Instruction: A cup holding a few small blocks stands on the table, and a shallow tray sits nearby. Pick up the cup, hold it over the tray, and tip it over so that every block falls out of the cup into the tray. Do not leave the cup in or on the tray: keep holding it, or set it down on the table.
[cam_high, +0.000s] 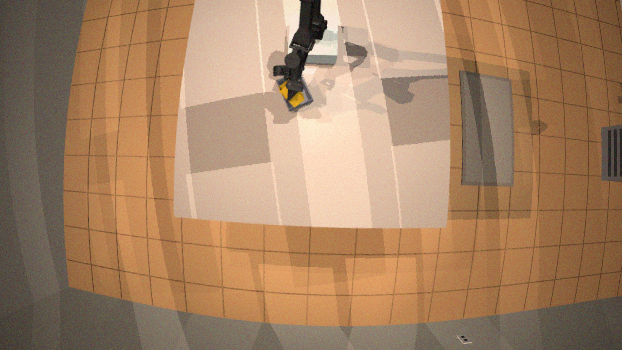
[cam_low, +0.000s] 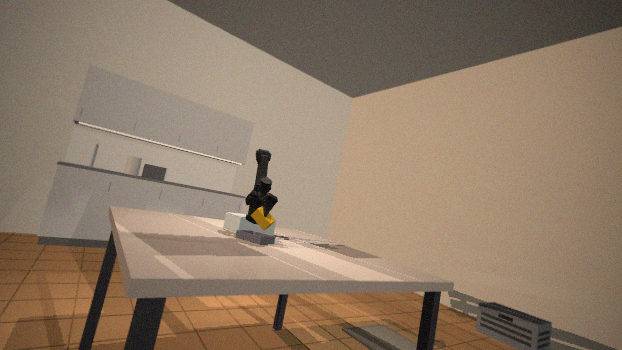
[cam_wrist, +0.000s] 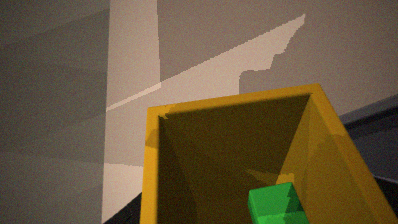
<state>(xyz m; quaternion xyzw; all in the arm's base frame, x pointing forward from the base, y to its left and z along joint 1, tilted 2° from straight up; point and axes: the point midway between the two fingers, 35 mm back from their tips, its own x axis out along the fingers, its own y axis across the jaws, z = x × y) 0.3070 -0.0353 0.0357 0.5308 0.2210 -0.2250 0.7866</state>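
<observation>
yellow cup (cam_high: 296, 100) (cam_low: 263, 218) (cam_wrist: 332, 145) pinched in my gripper (cam_high: 294, 90) (cam_low: 261, 212), tilted over the tray (cam_high: 307, 101) (cam_low: 255, 237) (cam_wrist: 372, 131) toward the desk's (cam_high: 340, 190) (cam_low: 285, 286) back edge, green block (cam_wrist: 272, 200) inside: i'm mid-tip and should rotate further.

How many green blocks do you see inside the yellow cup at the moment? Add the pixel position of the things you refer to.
1: the green block (cam_wrist: 272, 200) at the lower edge of the wrist view, inside the tilted yellow cup (cam_high: 296, 99) (cam_low: 263, 218) (cam_wrist: 345, 165). Others may be hidden.
</observation>
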